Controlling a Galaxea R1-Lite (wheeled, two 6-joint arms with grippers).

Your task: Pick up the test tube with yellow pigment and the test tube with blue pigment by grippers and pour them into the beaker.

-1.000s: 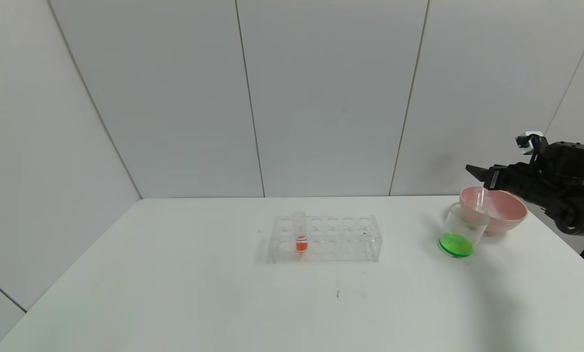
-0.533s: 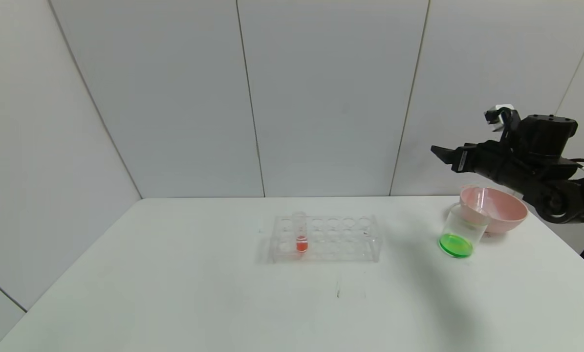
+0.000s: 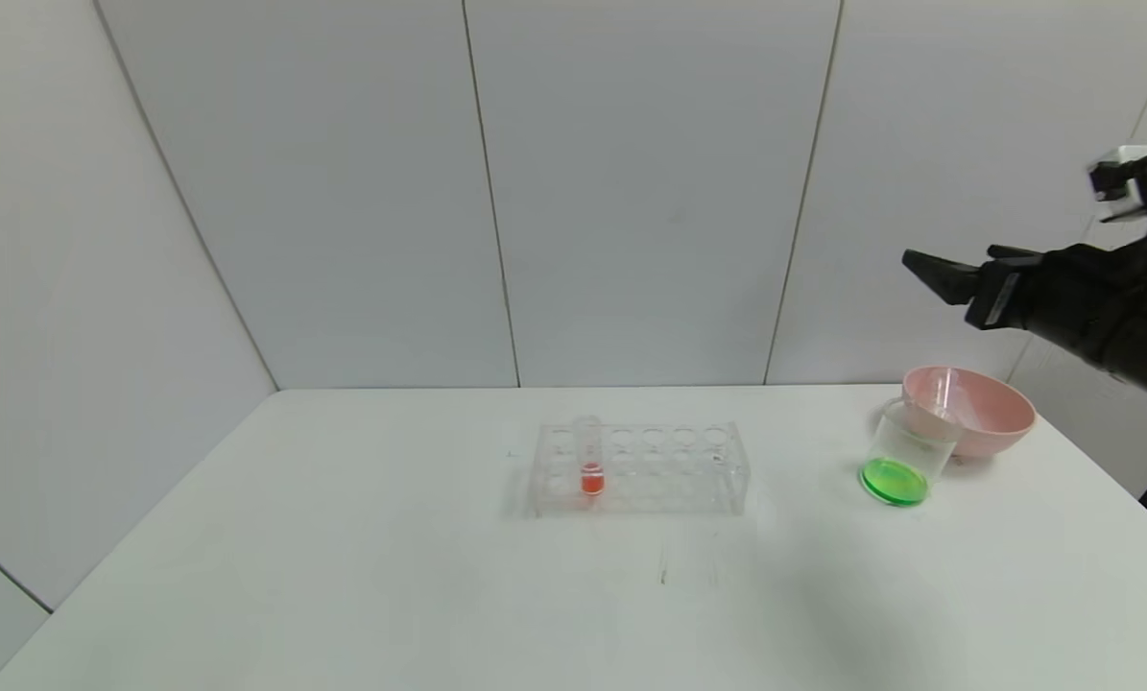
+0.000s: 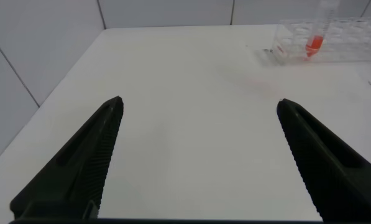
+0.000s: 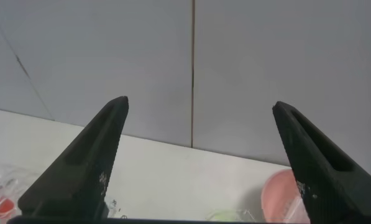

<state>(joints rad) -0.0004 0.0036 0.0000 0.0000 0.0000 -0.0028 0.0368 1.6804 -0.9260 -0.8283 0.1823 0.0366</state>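
The beaker [image 3: 904,459] stands at the table's right with green liquid in its bottom. No tube with yellow or blue liquid shows. A clear empty tube [image 3: 944,389] leans in the pink bowl [image 3: 991,417] behind the beaker. My right gripper [image 3: 928,269] is open and empty, high above the bowl and beaker; the right wrist view [image 5: 201,102] shows its jaws wide apart, with the beaker's green [image 5: 225,216] low between them. My left gripper [image 4: 199,101] is open and empty over bare table at the left and is out of the head view.
A clear tube rack [image 3: 640,468] sits mid-table with one tube of orange-red liquid [image 3: 590,465]; it also shows in the left wrist view [image 4: 334,40]. Grey wall panels close the back. The table's right edge runs just past the bowl.
My right gripper has risen from just above the pink bowl to well above it and drawn back to the right. The clear tube stays in the bowl.
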